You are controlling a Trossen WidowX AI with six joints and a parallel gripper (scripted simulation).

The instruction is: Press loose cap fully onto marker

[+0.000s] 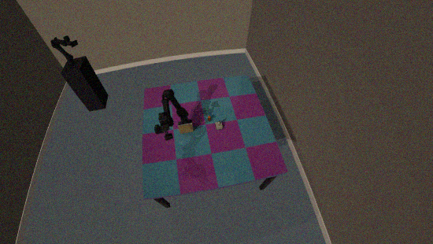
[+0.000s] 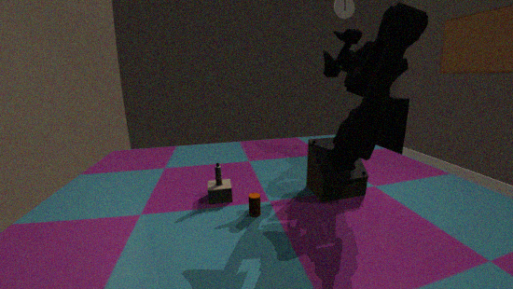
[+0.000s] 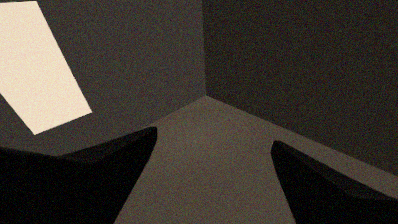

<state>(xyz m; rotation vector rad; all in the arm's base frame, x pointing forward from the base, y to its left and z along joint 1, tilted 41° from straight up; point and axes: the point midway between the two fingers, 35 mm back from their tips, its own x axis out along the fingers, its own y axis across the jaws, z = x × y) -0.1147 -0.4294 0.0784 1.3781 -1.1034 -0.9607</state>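
dark angular arm (image 1: 167, 107) (image 2: 373, 89), black wedge-shaped fingers.

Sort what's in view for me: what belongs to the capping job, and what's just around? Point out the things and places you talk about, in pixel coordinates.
For the job:
- orange cap (image 1: 209, 118) (image 2: 255, 205)
- marker (image 2: 218, 174)
- holder block (image 1: 219, 126) (image 2: 219, 192)
- arm (image 1: 167, 108) (image 2: 368, 112) with its open claw (image 1: 163, 134) (image 2: 337, 52) (image 3: 213, 139)

Just around:
- second arm (image 1: 63, 49) on a dark pedestal (image 1: 87, 84)
- round wall disc (image 2: 344, 6)
- orange wall panel (image 2: 476, 42)

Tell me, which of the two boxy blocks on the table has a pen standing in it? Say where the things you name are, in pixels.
The small, pale holder block (image 1: 219, 126) (image 2: 219, 195): a slim, dark marker (image 2: 218, 175) stands upright in it. The larger block (image 1: 186, 128) (image 2: 317, 173) has the arm on it.
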